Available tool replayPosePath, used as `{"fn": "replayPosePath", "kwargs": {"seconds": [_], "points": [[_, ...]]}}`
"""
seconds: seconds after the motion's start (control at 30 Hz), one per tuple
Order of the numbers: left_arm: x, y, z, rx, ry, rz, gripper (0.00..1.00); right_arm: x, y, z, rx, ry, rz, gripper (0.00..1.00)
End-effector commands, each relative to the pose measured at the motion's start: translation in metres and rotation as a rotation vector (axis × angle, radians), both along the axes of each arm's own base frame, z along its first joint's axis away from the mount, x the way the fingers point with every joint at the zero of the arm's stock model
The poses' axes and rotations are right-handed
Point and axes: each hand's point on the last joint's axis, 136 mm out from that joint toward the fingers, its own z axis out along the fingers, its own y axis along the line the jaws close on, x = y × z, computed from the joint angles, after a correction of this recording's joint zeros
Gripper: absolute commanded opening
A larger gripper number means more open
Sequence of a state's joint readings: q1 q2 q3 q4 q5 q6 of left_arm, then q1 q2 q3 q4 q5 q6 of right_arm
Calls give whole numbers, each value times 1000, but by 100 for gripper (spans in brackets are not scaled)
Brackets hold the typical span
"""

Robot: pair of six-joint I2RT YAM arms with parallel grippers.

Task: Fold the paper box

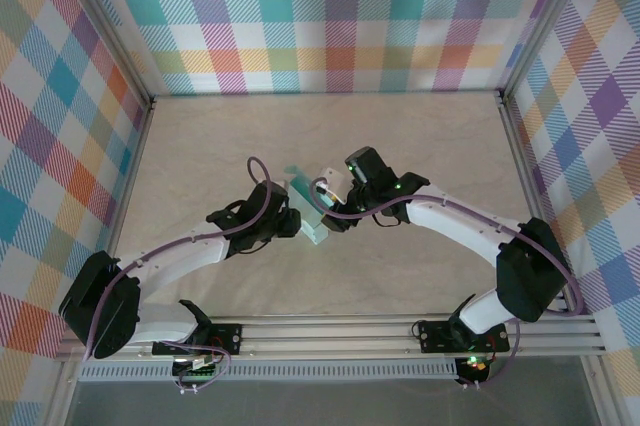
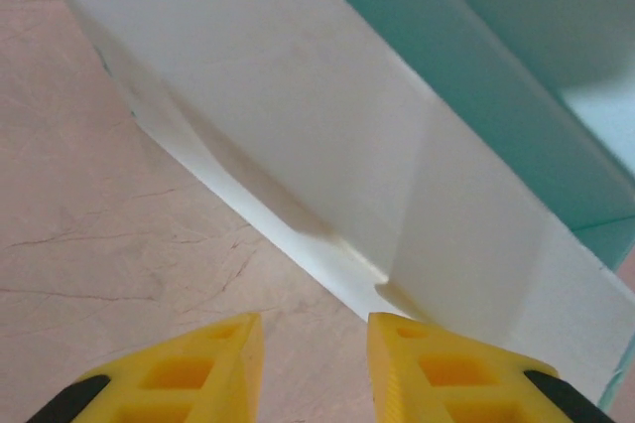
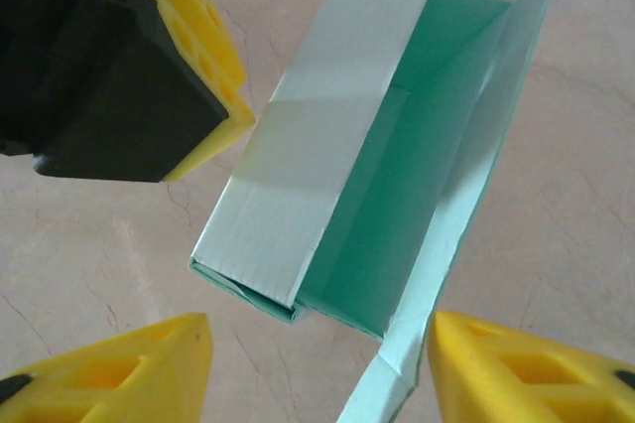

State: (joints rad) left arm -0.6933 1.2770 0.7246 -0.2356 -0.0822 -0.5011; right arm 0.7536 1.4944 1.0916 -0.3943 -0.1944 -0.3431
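Paper box (image 1: 309, 208) at mid-table, lying on the pale marbled table (image 1: 430, 146) between the two arms, inside plaid walls (image 1: 330, 16). The box is partly formed: an open tray with a teal inside, one long side folded double into a pale wall, the opposite long flap tilted outward with its free end reaching toward the right claw. Left gripper (image 2: 315, 324): its yellow fingers (image 2: 198, 373) stand a little apart with bare table between them, holding nothing. From the left wrist, the tip of one finger sits just at the lower edge of the box's pale outer wall. From the right wrist, one yellow finger corner meets that same wall from outside. Right gripper (image 3: 319, 322): jaws spread wide and gripping nothing, one finger on either side of the box's near short end, with a box corner and the loose flap lying between them.
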Motion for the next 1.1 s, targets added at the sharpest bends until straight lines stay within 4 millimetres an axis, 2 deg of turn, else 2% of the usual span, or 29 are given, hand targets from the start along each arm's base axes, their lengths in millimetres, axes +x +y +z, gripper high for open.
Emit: {"fn": "replayPosePath", "kwargs": {"seconds": [0.0,0.03,0.33,0.5,0.6,0.7,0.83,0.93,1.07], "points": [[-3,6,4,19,-22,4,33,-5,5,14,63,0,1,63],[-3,7,4,20,-22,5,33,-5,6,14,68,0,-2,64],[-3,15,12,28,-59,31,33,10,3,26,123,3,-118,94],[-3,20,10,40,-62,40,35,21,-2,31,184,40,-214,96],[-2,20,8,39,-55,42,35,35,-13,31,215,75,-332,96],[-1,22,10,47,-63,51,35,50,-32,29,221,106,-485,95],[4,32,24,56,-121,89,36,66,-68,15,223,197,-739,93],[9,50,42,73,-176,144,43,69,-92,-3,239,337,-921,91],[31,75,68,34,-205,232,66,66,-103,-18,280,420,-1024,90]]}}
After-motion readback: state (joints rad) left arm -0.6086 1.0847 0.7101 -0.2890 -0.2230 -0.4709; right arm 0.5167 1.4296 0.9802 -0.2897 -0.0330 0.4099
